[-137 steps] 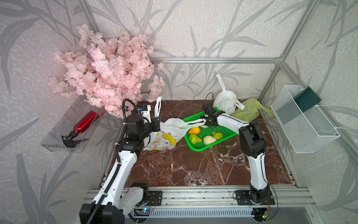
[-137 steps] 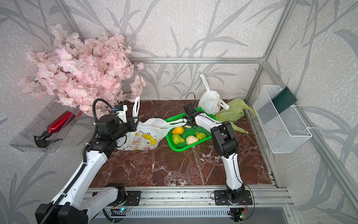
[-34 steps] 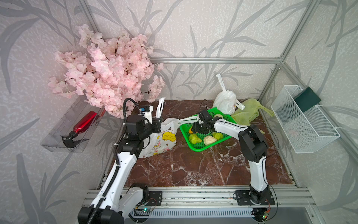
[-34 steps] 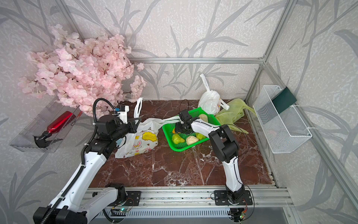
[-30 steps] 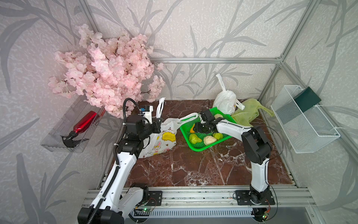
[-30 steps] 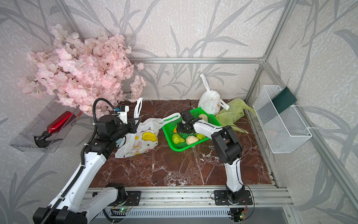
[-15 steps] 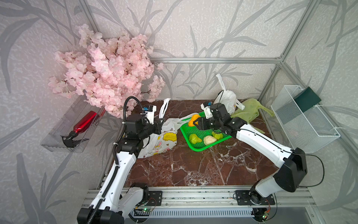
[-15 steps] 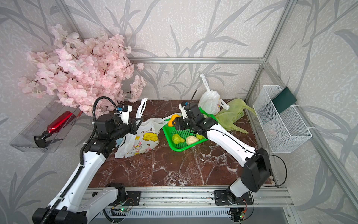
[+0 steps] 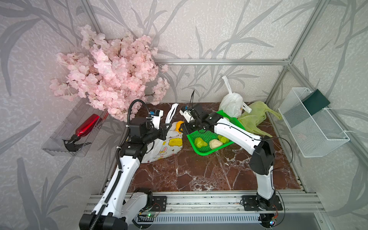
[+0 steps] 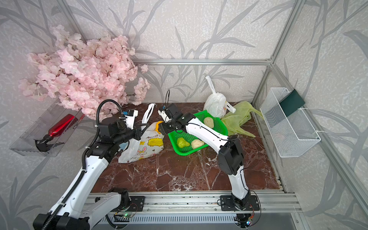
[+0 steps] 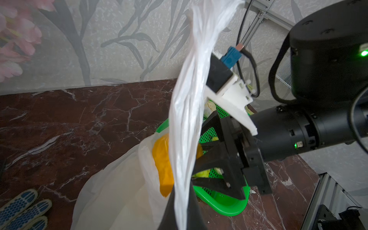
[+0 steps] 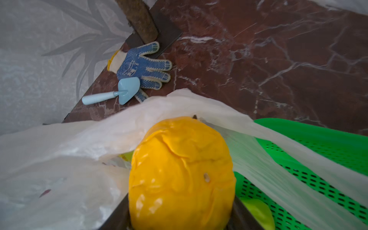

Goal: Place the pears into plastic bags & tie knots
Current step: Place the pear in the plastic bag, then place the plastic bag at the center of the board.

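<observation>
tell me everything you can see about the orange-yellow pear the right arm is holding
The orange-yellow bumpy toy pear looks glossy and plasticky, with wrinkled ridges, a small pale speck and a dark stem tip at its far end. The right tool clamps it from both sides, at the open mouth of the white rabbit-print plastic bag, beside the green mesh basket.

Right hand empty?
No, the right hand grips the orange pear at the white bag's mouth.
</observation>
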`<state>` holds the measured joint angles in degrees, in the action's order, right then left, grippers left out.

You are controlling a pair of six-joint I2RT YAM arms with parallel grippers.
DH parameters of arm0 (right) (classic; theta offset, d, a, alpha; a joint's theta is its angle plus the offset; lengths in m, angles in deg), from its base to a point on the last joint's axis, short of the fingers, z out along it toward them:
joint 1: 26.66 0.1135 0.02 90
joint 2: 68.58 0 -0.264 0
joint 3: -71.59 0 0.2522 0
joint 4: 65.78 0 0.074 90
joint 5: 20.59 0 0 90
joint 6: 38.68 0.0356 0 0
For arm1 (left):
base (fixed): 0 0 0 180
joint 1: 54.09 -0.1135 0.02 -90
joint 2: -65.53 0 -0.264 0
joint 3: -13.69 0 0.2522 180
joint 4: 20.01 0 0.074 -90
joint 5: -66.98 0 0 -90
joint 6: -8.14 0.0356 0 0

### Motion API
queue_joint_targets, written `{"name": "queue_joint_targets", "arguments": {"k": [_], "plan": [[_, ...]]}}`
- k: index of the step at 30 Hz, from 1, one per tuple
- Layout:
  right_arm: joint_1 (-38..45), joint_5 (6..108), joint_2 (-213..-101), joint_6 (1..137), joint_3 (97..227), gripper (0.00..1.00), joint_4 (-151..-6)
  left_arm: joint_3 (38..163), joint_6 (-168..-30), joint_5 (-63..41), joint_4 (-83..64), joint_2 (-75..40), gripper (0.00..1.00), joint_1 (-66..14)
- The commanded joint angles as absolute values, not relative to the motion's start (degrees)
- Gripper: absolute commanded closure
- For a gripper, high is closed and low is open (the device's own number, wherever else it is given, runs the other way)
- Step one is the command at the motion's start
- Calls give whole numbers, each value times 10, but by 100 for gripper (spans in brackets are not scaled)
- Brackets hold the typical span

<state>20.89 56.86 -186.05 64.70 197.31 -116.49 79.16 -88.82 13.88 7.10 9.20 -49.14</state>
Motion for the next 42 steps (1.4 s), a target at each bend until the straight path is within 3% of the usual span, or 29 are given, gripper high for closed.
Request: {"name": "queue_joint_targets", "arguments": {"k": [1, 5, 9, 12, 14, 19, 25, 31, 37, 38, 42], "plan": [[227, 534, -1921, 608, 2073, 52, -1244, 802, -870, 162, 75, 98, 100, -488], [232, 519, -2036, 612, 2235, 47, -1343, 790, -880, 160, 56, 98, 100, -489], [232, 510, -2107, 595, 2402, 28, -1452, 784, -889, 140, 49, 103, 100, -490], [221, 505, -2086, 593, 2420, 20, -1471, 779, -893, 105, 47, 111, 100, -490], [206, 492, -2034, 605, 2363, 18, -1440, 775, -902, 78, 45, 116, 100, -490], [173, 483, -1860, 660, 2086, 12, -1243, 765, -915, 68, 21, 121, 100, -490], [105, 650, -1698, 773, 1800, 12, -1087, 766, -919, 80, 20, 122, 100, -490], [68, 633, -1712, 782, 1760, 12, -1055, 768, -917, 81, 25, 124, 100, -489], [67, 594, -1805, 776, 1820, 24, -1017, 760, -922, 70, 23, 127, 100, -489], [67, 586, -1818, 775, 1835, 30, -1019, 759, -923, 66, 24, 129, 100, -489], [83, 542, -1797, 774, 1851, 70, -1017, 756, -920, 50, 33, 150, 100, -490]]}}
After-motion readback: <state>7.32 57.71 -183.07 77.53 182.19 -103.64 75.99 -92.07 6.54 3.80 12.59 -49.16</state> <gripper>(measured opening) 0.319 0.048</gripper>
